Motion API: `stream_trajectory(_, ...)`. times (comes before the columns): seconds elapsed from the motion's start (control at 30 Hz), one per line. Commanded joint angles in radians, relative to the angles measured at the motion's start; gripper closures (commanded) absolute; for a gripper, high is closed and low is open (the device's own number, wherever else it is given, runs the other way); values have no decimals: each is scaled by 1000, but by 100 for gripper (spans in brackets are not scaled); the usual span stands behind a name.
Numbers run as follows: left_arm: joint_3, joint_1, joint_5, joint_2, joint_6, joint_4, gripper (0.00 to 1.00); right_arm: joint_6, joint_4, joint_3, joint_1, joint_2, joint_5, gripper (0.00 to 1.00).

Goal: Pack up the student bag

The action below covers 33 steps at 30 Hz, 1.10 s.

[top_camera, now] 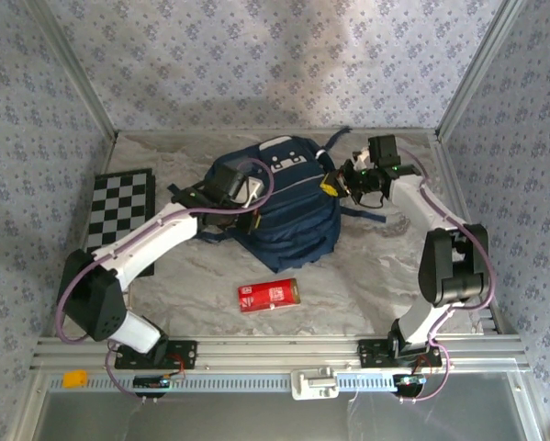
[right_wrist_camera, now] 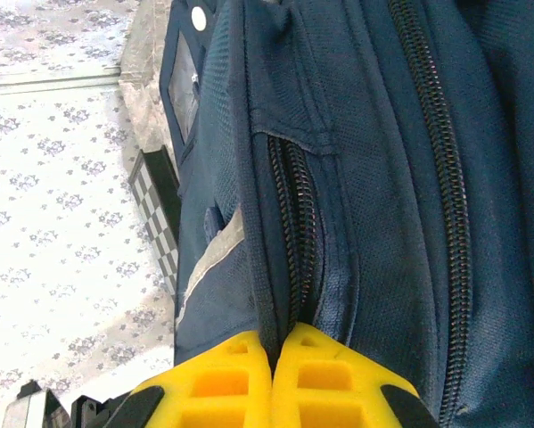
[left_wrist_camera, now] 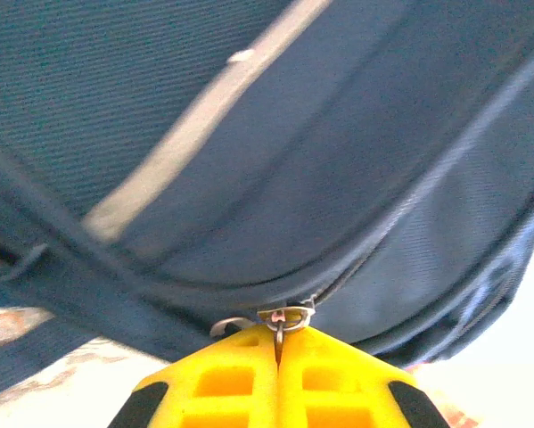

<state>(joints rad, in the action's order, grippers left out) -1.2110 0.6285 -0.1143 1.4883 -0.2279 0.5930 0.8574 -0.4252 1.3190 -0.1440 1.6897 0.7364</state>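
The student bag lies toward the tabletop's far edge, the left gripper with jaws pinched tight on its zipper pull, the right gripper with jaws clamped on its fabric edge, and the white lettering on the red box is unreadable.

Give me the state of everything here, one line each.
Large navy blue fabric backpack: lying on the table, gripped by both claws.
Left claw: shut on the backpack's metal zip pull.
Right claw: shut on a backpack seam.
Red rectangular packet: lying flat, untouched.
Black-and-white checkered board: lying flat.
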Motion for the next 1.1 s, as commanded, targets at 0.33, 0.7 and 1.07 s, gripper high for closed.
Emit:
stream_trajectory(0.33,-24,28,-6,34,-58,-68,100,-49,-52,28,-23,-72,-92,48)
stream_trajectory(0.7,-8,29,-14,23,-69,-122,100,209,164,-220,-224,-243,-231,30)
stream_trajectory(1.07,21,30,-12,-2,-72,-151,100,317,260,-228,-329,-197,-359,39)
